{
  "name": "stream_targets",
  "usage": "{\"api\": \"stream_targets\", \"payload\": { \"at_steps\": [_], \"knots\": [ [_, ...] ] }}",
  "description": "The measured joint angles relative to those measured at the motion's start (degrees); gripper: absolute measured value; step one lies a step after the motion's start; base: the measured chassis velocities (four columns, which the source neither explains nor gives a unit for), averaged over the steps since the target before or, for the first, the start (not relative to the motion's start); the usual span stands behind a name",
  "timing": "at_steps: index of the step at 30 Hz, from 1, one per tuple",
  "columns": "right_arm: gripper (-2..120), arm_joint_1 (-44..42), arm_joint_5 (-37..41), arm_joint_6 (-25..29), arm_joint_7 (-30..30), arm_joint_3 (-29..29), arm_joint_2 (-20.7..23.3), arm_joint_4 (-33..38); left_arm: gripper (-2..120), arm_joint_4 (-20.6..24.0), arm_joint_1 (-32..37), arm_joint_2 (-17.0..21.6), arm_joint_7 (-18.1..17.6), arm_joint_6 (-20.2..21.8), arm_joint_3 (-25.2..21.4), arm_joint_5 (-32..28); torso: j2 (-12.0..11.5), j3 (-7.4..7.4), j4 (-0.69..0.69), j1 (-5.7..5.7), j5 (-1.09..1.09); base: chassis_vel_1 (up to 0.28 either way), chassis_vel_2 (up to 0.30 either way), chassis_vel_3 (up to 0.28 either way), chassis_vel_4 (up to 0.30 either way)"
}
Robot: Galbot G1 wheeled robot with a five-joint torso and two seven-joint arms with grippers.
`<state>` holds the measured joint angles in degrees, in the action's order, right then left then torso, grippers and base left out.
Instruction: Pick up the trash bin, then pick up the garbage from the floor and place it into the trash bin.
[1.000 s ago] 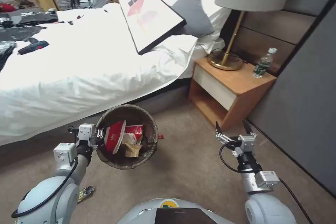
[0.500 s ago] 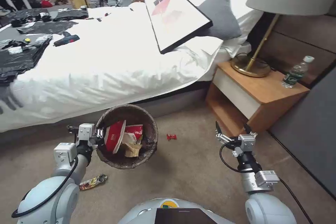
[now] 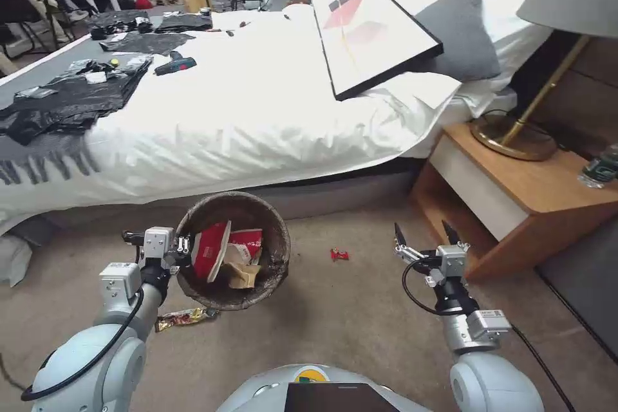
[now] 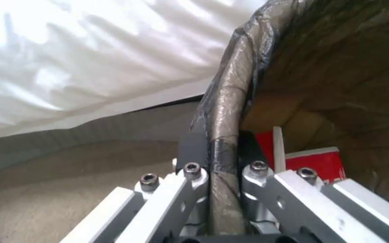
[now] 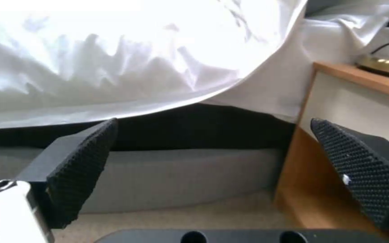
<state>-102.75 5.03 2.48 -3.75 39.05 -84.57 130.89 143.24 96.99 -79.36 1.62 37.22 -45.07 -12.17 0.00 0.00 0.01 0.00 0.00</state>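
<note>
Bin in hand, floor litter left to collect.
The left gripper [image 3: 182, 248] clamps the trash bin [image 3: 233, 250] rim at lower left; the right gripper [image 3: 427, 239], spread and empty, must probably drop onto the small red wrapper [image 3: 339, 255] at centre, or the foil wrapper [image 3: 185, 317] under the bin; the nightstand [image 3: 515, 206] crowds its right.

Bag-lined trash bin [image 3: 273, 257] held off carpet, holding red-white packets; foil wrapper [image 3: 183, 318], red scrap [image 3: 339, 255] on floor.
</note>
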Motion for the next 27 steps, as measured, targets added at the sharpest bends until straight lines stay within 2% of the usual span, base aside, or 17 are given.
{"api": "stream_targets", "payload": {
  "at_steps": [6, 15, 21, 23, 27],
  "knots": [
    [100, 0.9, 2.0, -3.5, 0.3, -0.4, 2.3, -0.4, 3, 0.0, 0.1, 0.1, 0.0, -0.4, 0.0, 0.3, 0.0, 0.00, -0.03, 0.00, 0.00, 0.000, 0.000, 0.000, 0.000],
    [100, 7.4, 6.6, -12.5, 0.9, -3.2, 8.8, -3.7, 3, 0.0, 0.6, 0.1, -0.1, -0.4, -0.2, 0.3, 0.0, 0.00, -0.01, 0.00, 0.01, 0.000, 0.000, 0.000, 0.000],
    [100, 13.0, 11.1, -16.7, 0.8, -7.0, 14.4, -8.9, 3, 0.0, 1.3, 0.2, -0.8, -0.3, -0.2, 0.0, 0.0, 0.00, -0.02, 0.00, 0.02, 0.000, 0.000, 0.000, 0.000],
    [100, 13.4, 11.4, -17.0, 0.8, -7.3, 14.8, -9.4, 3, 0.0, 1.3, 0.2, -0.9, -0.3, -0.3, 0.0, 0.0, 0.00, -0.02, 0.00, 0.01, 0.000, 0.000, 0.000, 0.000],
    [100, 18.2, 15.2, -19.5, 0.3, -11.4, 18.3, -15.6, 3, 0.0, 1.5, -0.2, -1.4, -0.2, -0.1, 0.0, 0.0, 0.00, 0.00, 0.00, 0.01, 0.000, 0.000, 0.000, 0.000]
  ]
}}
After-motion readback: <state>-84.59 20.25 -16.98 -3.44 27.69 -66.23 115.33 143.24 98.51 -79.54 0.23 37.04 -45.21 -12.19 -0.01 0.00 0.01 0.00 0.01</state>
